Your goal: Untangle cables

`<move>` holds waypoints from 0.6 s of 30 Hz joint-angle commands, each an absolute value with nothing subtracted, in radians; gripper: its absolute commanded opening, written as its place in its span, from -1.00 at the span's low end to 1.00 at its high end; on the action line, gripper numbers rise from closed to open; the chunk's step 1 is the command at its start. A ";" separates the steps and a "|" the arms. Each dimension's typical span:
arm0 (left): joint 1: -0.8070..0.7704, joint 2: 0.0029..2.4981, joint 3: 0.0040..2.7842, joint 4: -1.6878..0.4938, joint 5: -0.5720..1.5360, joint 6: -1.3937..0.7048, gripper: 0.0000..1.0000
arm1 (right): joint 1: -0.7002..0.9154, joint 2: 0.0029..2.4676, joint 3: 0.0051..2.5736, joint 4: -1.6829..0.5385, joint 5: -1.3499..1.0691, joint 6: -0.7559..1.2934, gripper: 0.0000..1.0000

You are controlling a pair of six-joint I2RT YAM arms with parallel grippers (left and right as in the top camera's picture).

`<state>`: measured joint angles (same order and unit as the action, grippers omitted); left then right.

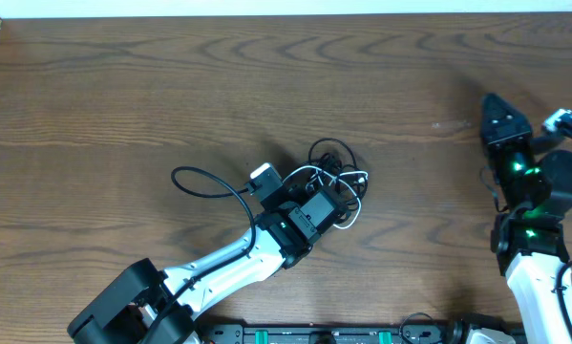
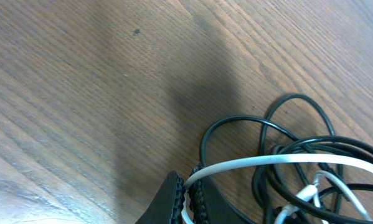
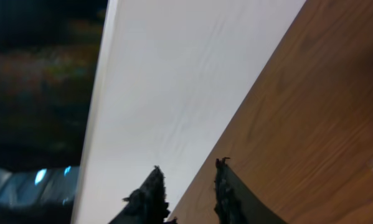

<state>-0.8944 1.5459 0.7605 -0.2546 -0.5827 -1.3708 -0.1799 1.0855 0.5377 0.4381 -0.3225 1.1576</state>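
Note:
The cables (image 1: 338, 177) lie as a small knotted bundle of thin black and white cords at the table's middle. The black loop (image 1: 204, 182) off to the left is my left arm's own cable, running to its white-topped wrist camera. My left gripper (image 1: 326, 199) sits on the bundle's near side. In the left wrist view this left gripper (image 2: 187, 186) is shut on a white cable (image 2: 267, 162) that arcs to the right over black loops (image 2: 298, 124). My right gripper (image 1: 493, 103) hangs far off at the right, away from the cables. Seen from the wrist, the right gripper (image 3: 189, 168) stands open with nothing between its fingers.
The brown wooden table (image 1: 123, 86) runs to a white strip (image 3: 174, 81) along its far edge, close to the right gripper. Thick black robot cables (image 1: 562, 277) hang by the right arm.

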 commanded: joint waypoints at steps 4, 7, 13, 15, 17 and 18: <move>-0.892 1.551 0.761 -0.190 -0.539 -1.356 -0.85 | -0.100 1.080 0.556 0.440 -0.396 1.171 -0.40; -0.892 1.547 0.761 -0.047 -0.435 -1.122 -0.85 | -0.080 1.080 0.556 0.439 -0.418 1.169 -0.34; -0.892 1.488 0.762 0.108 -0.279 -0.843 -0.85 | -0.069 1.080 0.556 0.401 -0.471 1.169 -0.28; -0.892 1.459 0.762 0.108 -0.279 -0.843 -0.84 | -0.069 1.080 0.556 0.380 -0.488 1.169 -0.27; -0.892 1.435 0.762 0.107 -0.279 -0.843 -0.49 | -0.069 1.080 0.556 0.352 -0.489 1.161 -0.25; -0.892 1.425 0.762 0.107 -0.279 -0.843 -0.18 | -0.069 1.080 0.556 0.336 -0.489 1.148 -0.25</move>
<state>-0.8940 1.4666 0.7593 0.1043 -0.3073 -0.9054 -0.0753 1.0855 0.5396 0.3542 -0.4610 1.1687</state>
